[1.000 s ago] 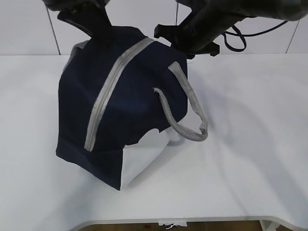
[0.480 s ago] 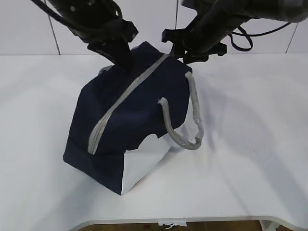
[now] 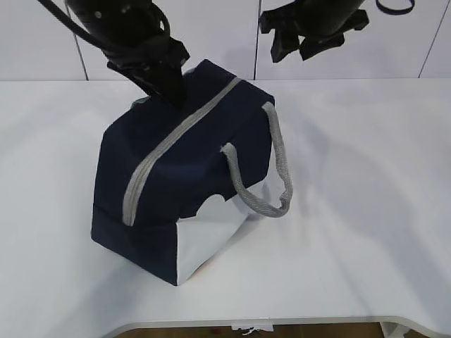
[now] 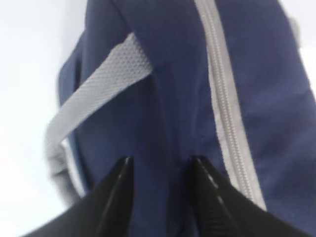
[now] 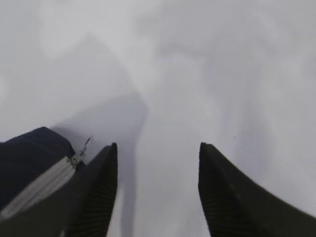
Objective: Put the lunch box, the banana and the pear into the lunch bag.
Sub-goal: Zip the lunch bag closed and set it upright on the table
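My right gripper has let go and lifted off to one o'clock of the lunch bag, fingers apart over bare white table, nothing between them. My left gripper has just spread too, its black fingers straddling a fold of navy fabric at the bag's eleven o'clock corner, pressing but no longer pinching. The bag has settled back onto the table, grey zipper shut along the top, handle drooping at three o'clock. No lunch box, banana or pear shows, so I judge them packed and the job nearly done.
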Robot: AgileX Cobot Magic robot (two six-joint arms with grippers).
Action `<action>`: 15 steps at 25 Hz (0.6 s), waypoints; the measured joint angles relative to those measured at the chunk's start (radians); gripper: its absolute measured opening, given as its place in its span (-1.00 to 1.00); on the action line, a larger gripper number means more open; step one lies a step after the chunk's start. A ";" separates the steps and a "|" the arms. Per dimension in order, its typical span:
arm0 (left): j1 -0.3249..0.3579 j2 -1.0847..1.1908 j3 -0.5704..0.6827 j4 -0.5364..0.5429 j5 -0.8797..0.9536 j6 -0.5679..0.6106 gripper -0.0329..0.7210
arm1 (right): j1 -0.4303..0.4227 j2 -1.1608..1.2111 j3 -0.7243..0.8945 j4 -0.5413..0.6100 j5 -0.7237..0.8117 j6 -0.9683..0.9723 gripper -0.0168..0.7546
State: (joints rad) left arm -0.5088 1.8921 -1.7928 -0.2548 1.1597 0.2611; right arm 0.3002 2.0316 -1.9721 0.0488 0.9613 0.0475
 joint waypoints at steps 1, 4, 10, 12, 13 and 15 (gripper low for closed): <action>0.000 -0.002 -0.020 0.024 0.025 -0.005 -0.10 | 0.000 -0.004 -0.015 -0.002 0.040 -0.001 0.12; 0.000 -0.002 -0.081 0.051 0.070 -0.010 -0.08 | 0.000 -0.013 -0.060 -0.029 0.207 -0.005 0.12; 0.000 -0.046 -0.122 0.073 0.079 -0.025 -0.08 | -0.002 -0.019 -0.106 -0.058 0.279 -0.019 0.12; 0.000 -0.063 -0.122 0.090 0.084 -0.065 -0.08 | -0.002 -0.030 -0.107 -0.056 0.285 -0.021 0.12; 0.000 -0.072 -0.122 0.101 0.084 -0.077 -0.08 | -0.002 -0.043 -0.107 -0.049 0.287 -0.025 0.12; 0.000 -0.092 -0.103 0.130 0.084 -0.089 -0.08 | -0.002 -0.083 -0.089 -0.049 0.287 -0.027 0.12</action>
State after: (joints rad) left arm -0.5088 1.8004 -1.8953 -0.1252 1.2435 0.1721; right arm 0.2985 1.9489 -2.0614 0.0000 1.2484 0.0206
